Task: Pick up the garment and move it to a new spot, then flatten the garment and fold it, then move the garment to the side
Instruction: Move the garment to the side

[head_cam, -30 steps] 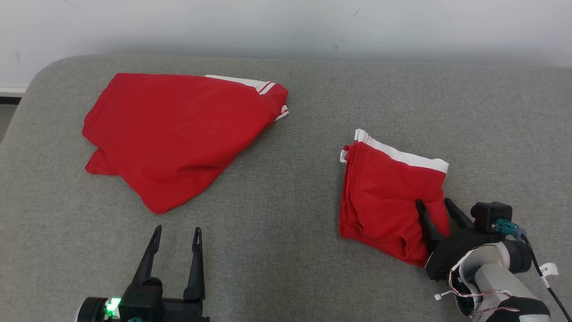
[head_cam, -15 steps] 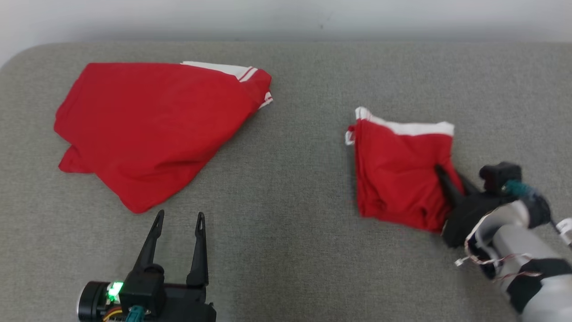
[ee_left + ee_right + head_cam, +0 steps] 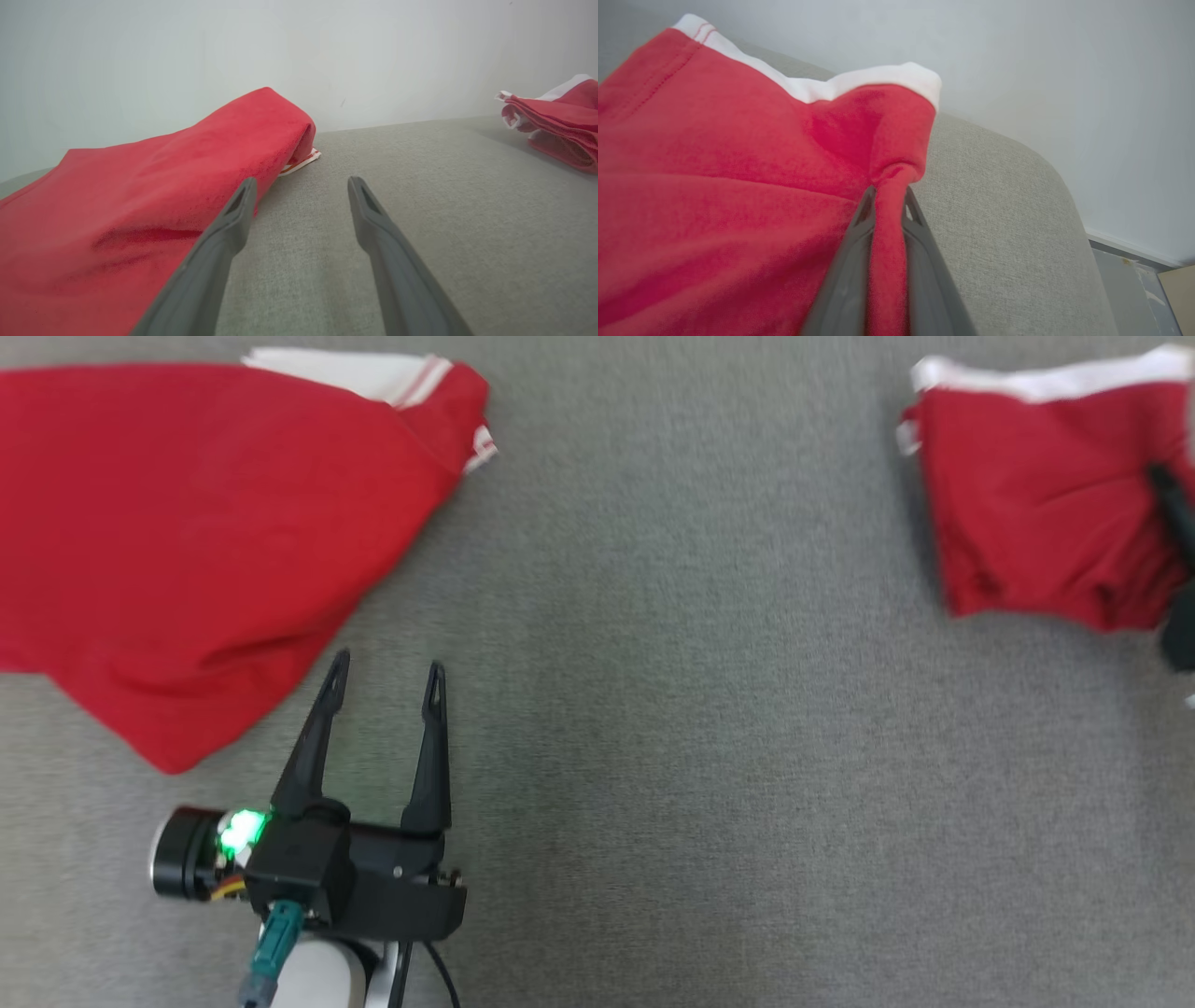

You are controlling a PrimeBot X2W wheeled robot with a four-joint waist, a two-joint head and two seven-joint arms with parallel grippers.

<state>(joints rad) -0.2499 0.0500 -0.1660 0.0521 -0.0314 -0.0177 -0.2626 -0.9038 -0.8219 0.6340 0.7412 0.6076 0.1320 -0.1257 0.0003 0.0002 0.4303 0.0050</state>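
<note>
While I am watching through the head camera, the left tool (image 3: pixel 387 663) is hovering low over the grey padded bench (image 3: pixel 700 756), its two dark fingers spread wide apart and holding nothing. Its tips are pointing toward the near edge of a larger red garment (image 3: pixel 187 523), which is lying in a loose heap on the left part of the bench. The left fingertip is sitting just beside that cloth, though I cannot tell whether it is touching. White striped trim (image 3: pixel 373 373) is showing at the heap's far corner.

Well apart, at the far right, the folded red garment (image 3: pixel 1036 495) is showing its white band (image 3: pixel 1046 378) along the far edge. I cannot tell whether its gripped part is resting on the bench or raised a little. The right tool (image 3: pixel 888 191) is pinching this garment: through its wrist camera I am seeing both fingers closed almost together on a bunched ridge of red cloth at the garment's right edge, below the white band. From the head camera, one dark finger (image 3: pixel 1172 504) is crossing the garment's right side at the picture's edge. Beyond the bench, a pale wall (image 3: pixel 280 46) is rising.
</note>
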